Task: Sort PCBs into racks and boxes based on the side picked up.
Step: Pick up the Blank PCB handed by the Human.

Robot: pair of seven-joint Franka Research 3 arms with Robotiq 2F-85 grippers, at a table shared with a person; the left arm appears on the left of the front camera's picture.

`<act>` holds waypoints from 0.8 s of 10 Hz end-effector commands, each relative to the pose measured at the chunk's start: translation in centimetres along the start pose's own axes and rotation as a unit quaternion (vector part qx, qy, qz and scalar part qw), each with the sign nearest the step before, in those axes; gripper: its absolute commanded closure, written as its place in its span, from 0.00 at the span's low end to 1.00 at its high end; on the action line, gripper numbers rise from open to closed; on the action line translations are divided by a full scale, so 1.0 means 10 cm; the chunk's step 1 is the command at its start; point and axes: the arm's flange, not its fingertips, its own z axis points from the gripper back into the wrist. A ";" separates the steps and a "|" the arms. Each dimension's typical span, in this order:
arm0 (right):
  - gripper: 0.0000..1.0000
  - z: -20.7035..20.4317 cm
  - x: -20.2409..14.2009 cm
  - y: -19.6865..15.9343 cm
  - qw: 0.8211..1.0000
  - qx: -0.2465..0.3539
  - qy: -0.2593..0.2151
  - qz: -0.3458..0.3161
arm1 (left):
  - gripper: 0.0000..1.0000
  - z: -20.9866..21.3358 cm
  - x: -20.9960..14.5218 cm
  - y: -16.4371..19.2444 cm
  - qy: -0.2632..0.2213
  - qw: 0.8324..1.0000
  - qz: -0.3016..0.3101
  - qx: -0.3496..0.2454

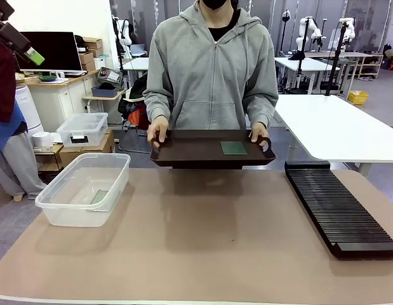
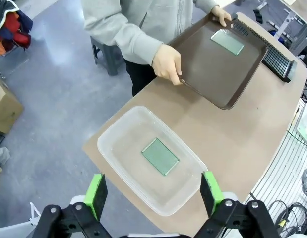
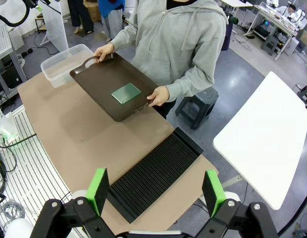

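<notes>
Well, the person at the far side holds the dark brown tray (image 1: 196, 151) with both hands (image 1: 158, 130), one at each short end, a little above the bench (image 1: 202, 248). One green PCB (image 1: 233, 148) lies flat on the tray, toward its right end. To the left of the tray stands the clear tub (image 1: 69, 213), and the second PCB (image 2: 160, 156) lies flat on its bottom. The left fingers (image 2: 96, 194) hang high above this tub, spread fully wide and holding nothing; the second PCB is below and ahead of them. To the right of the tray lies the black rack (image 1: 336, 206). The right fingers (image 3: 98, 189) hover above it, also wide open and empty, well apart from the green PCB on the tray.
</notes>
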 end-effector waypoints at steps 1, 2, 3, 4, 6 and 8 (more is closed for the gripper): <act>0.00 -0.01 0.00 0.03 1.000 0.002 0.000 0.001 | 0.00 -0.24 -0.16 -0.03 -0.010 0.999 0.036 0.003; 0.00 -0.01 0.00 0.03 1.000 0.002 0.000 0.001 | 0.00 0.00 0.00 0.00 0.000 1.000 0.000 0.000; 0.00 -0.01 0.00 0.03 1.000 0.002 0.000 0.001 | 0.00 0.00 0.00 0.00 0.000 1.000 0.000 0.000; 0.00 -0.01 0.00 0.03 1.000 0.002 0.000 0.001 | 0.00 0.00 0.00 0.00 0.000 1.000 0.000 0.000; 0.00 -0.01 0.00 0.03 1.000 0.002 0.000 0.001 | 0.00 0.00 0.00 0.00 0.000 1.000 0.000 0.000; 0.00 -0.01 0.00 0.03 1.000 0.002 0.000 0.001 | 0.00 0.10 0.03 -0.03 -0.020 0.999 -0.016 -0.031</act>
